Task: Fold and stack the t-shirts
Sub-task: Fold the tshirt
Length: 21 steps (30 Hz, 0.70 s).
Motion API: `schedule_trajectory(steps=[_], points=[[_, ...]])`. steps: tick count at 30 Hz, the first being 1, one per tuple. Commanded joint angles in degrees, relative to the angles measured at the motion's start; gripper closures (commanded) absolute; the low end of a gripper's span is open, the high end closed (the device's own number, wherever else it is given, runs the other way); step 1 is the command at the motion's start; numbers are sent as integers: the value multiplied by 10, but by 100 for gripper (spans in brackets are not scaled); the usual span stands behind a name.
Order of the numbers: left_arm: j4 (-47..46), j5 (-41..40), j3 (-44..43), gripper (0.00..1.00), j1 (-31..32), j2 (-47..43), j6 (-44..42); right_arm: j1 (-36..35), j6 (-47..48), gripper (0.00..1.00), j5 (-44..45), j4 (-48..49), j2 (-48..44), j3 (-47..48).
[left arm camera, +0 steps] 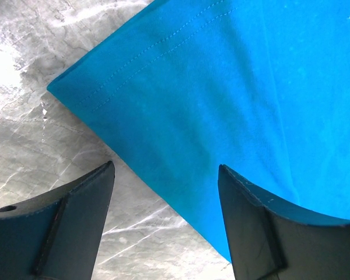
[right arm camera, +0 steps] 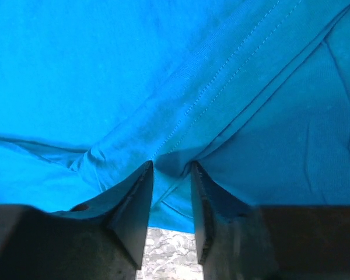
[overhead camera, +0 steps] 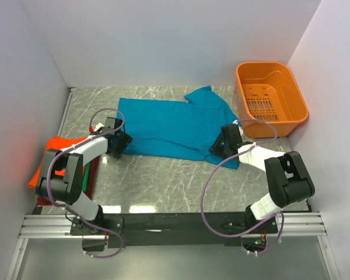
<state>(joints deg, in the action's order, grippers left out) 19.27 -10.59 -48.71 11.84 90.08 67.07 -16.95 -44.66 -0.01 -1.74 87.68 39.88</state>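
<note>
A teal-blue t-shirt [overhead camera: 169, 125] lies spread flat across the middle of the marble table, one sleeve toward the far right. My left gripper [overhead camera: 118, 144] is open at its near left corner. In the left wrist view the hem corner [left arm camera: 221, 105] runs between the spread fingers [left arm camera: 76, 216] of that gripper [left arm camera: 166, 166]. My right gripper [overhead camera: 221, 146] is on the shirt's near right part. In the right wrist view it [right arm camera: 172, 164] is closed to a narrow gap on a bunched fold of the teal cloth [right arm camera: 181, 160]. A stack with an orange t-shirt [overhead camera: 55, 153] on top lies at the left, with a green edge [overhead camera: 87, 173] and dark red [overhead camera: 42, 200] beneath.
An orange plastic basket [overhead camera: 271, 96] stands at the far right, close to the shirt's sleeve. White walls close in the table [overhead camera: 163, 181] on the left, back and right. The left arm reaches over the stack's right edge.
</note>
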Motion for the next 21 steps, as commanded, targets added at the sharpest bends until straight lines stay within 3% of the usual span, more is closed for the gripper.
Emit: schedule_trajectory(steps=[1,6,21], points=[[14,-15,15,23,0,-7,-9,-7,0,62,5,13,11,15],[15,-19,17,23,0,-14,-11,-7,0,79,13,8,14,27],[22,-22,19,24,-2,-24,-17,-5,13,96,35,-31,68,154]])
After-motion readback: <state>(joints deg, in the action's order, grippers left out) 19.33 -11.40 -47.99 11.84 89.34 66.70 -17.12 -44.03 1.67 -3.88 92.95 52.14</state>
